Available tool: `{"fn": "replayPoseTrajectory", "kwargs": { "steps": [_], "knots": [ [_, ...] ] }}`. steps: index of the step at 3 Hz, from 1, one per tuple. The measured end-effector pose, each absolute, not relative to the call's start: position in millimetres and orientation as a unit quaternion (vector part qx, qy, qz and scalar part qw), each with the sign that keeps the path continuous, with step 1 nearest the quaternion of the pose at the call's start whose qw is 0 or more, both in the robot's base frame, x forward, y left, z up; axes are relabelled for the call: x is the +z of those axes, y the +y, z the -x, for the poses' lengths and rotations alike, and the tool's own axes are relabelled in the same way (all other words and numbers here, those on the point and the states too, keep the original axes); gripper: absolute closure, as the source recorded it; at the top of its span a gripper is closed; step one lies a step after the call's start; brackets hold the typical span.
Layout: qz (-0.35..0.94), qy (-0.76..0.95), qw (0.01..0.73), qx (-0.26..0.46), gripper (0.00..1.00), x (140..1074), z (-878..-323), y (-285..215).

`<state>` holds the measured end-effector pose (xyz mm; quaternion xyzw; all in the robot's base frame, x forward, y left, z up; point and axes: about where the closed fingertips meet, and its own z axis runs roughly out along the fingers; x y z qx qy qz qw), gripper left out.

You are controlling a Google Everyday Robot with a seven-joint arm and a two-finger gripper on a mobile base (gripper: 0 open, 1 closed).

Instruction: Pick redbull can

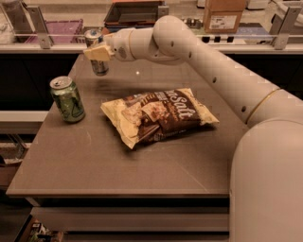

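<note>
The redbull can [100,67], slim with a silver top, hangs a little above the far left part of the brown table [118,175]. My gripper [97,53] is shut around its middle, and a cream fingertip [94,53] covers part of the can's side. The arm reaches in from the right across the back of the table. The can is upright, tilted slightly.
A shorter green can [68,99] stands upright near the table's left edge. A chip bag [158,116] lies flat in the middle. Behind the table runs a counter with a purple bin [59,29], a dark tray [135,12] and a cardboard box [225,14].
</note>
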<state>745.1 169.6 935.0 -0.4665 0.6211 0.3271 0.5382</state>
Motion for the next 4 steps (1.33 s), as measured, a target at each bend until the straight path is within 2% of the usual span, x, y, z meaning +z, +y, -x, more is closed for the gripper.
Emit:
{"fn": "replayPoseTrajectory", "kwargs": {
  "steps": [3, 4],
  "knots": [
    [0.507, 0.595, 0.552, 0.289, 1.0, 1014, -741, 172],
    [0.507, 0.595, 0.552, 0.289, 1.0, 1014, -741, 172]
  ]
}}
